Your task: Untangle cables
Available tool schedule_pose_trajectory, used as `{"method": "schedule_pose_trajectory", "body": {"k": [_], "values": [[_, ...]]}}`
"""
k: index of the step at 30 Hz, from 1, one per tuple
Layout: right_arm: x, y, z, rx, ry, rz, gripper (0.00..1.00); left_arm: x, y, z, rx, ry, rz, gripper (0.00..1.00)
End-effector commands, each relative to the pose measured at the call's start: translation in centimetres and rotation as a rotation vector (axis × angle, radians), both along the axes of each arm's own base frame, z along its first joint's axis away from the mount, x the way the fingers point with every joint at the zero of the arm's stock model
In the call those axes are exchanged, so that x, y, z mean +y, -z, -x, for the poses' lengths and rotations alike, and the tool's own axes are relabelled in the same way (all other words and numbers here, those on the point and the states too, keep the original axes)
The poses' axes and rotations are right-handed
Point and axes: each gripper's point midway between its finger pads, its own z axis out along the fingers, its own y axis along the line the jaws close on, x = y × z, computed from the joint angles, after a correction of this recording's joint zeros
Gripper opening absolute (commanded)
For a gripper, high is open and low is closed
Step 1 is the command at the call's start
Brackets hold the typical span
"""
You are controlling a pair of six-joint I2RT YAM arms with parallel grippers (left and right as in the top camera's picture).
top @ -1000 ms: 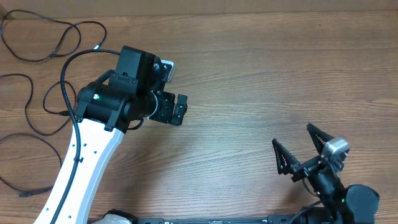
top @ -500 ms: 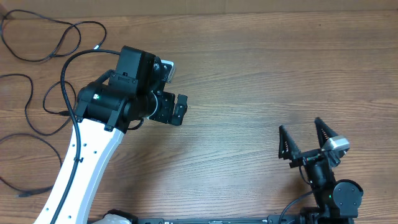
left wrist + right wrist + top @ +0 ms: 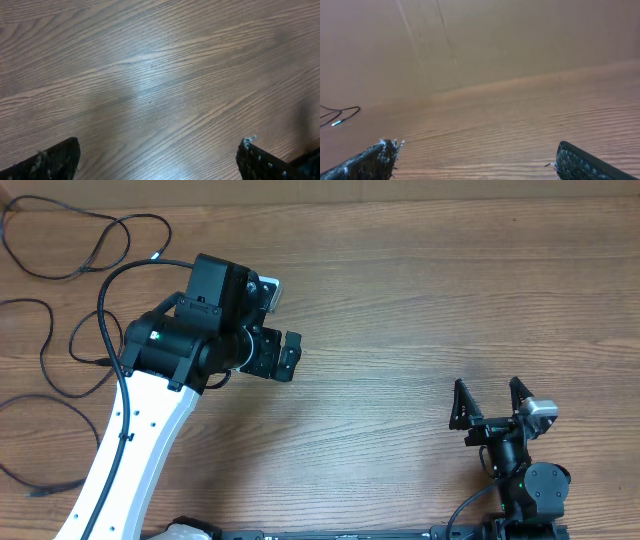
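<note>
1. Location of the work: the cables (image 3: 70, 276) lie as loose, overlapping loops along the far left edge of the surface (image 3: 400, 300), close beside the left arm and well apart from the right one. One pale tip (image 3: 155, 257) shows near the upper loop. The right wrist view catches a short run of cable (image 3: 342, 114) far off at its left edge.
2. Left pincer (image 3: 288, 356): jaws spread fully, holding nothing. Its own camera shows only bare wood between the fingertips. It stands to the right of the loops, not over them.
3. Right pincer (image 3: 487, 395): jaws spread fully, empty, still moving well above the surface at the near right, farthest from the work.
4. Handling, as a judgement: the cords look thin, light and limp. They should drag and follow a pull rather than hold shape, and a lifted strand will likely carry neighbouring loops with it. The smooth jacket may slip through a loose grip.
5. Where to take hold, as a judgement: a free end or plug is the best start, since it can be drawn out through the crossings. Failing that, grip an outer loop that lies clear of the others. The cord lies flat on the wood, so the fingertips must come right down to the surface and straddle a single strand.
6. Risk: gripping at a crossing would tighten the tangle.
</note>
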Motion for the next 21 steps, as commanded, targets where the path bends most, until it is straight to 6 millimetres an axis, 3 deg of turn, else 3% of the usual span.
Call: {"method": "schedule_pose_trajectory", "body": {"k": [1, 8, 21], "values": [[-0.03, 0.32, -0.02, -0.005, 0.005, 0.066, 1.00, 0.02, -0.52, -0.08, -0.024, 0.015, -0.006, 0.99], [-0.15, 0.35, -0.03, -0.025, 0.006, 0.279, 1.00, 0.02, -0.52, -0.08, -0.024, 0.015, -0.006, 1.00], [-0.64, 0.41, -0.06, -0.017, 0.034, 0.267, 1.00, 0.02, -0.52, -0.08, -0.024, 0.015, -0.006, 0.99]]}}
